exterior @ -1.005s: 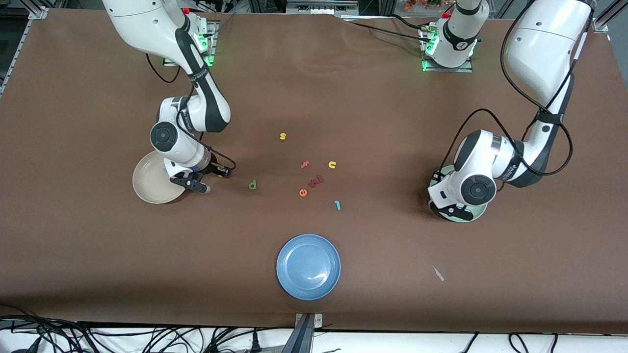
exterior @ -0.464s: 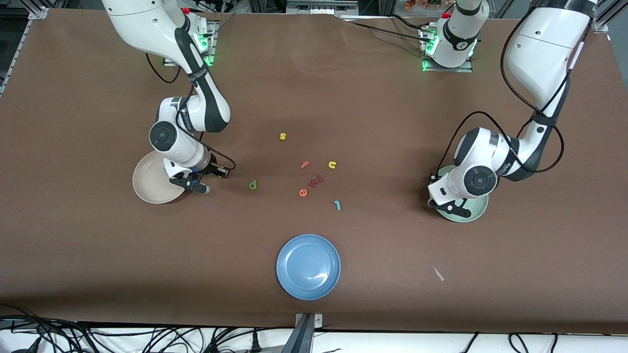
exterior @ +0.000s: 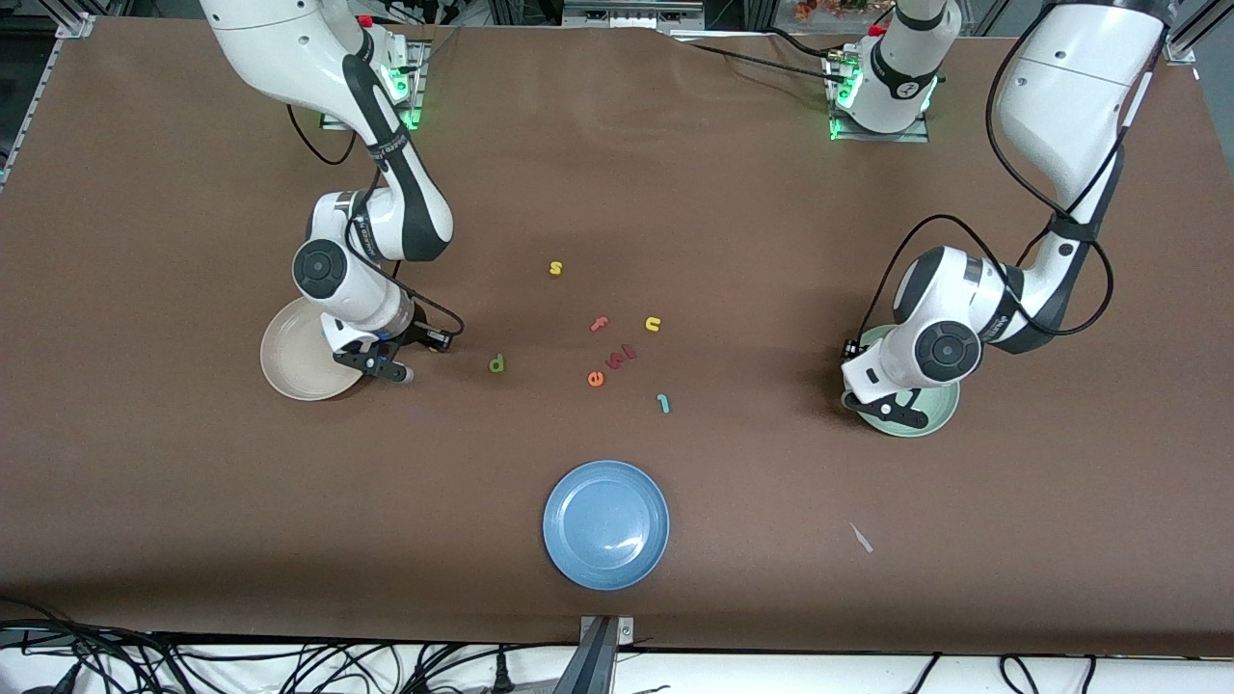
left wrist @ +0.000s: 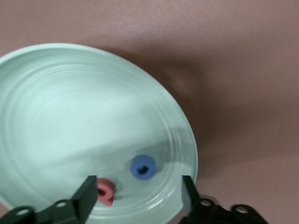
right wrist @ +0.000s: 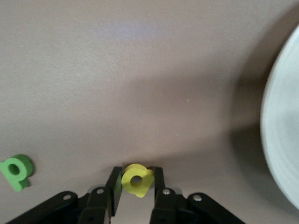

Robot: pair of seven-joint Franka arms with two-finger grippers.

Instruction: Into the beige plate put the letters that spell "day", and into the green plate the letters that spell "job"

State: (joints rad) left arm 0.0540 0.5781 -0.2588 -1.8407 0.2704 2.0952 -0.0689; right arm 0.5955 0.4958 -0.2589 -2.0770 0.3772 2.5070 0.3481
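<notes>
My right gripper (right wrist: pixel 137 183) is shut on the yellow a (right wrist: pixel 137 178), low over the table beside the beige plate (exterior: pixel 294 366). The dark green d (exterior: pixel 496 363) lies on the table a short way toward the middle. My left gripper (left wrist: pixel 138 198) hangs open over the green plate (left wrist: pixel 70 116). The blue o (left wrist: pixel 142 167) and the pinkish-red b (left wrist: pixel 106 192) lie in that plate below its fingers, both free of them. The teal j (exterior: pixel 662 403) lies on the table near the middle.
A yellow s (exterior: pixel 555 268), pink f (exterior: pixel 600 324), yellow u (exterior: pixel 653 324), orange e (exterior: pixel 596 379) and a small red piece (exterior: pixel 623 355) are scattered mid-table. A blue plate (exterior: pixel 605 523) sits nearer the front camera. A white scrap (exterior: pixel 861 538) lies near the left arm's end.
The left arm's hand has shifted a little over the green plate. The right arm has stayed almost still beside the beige plate.
</notes>
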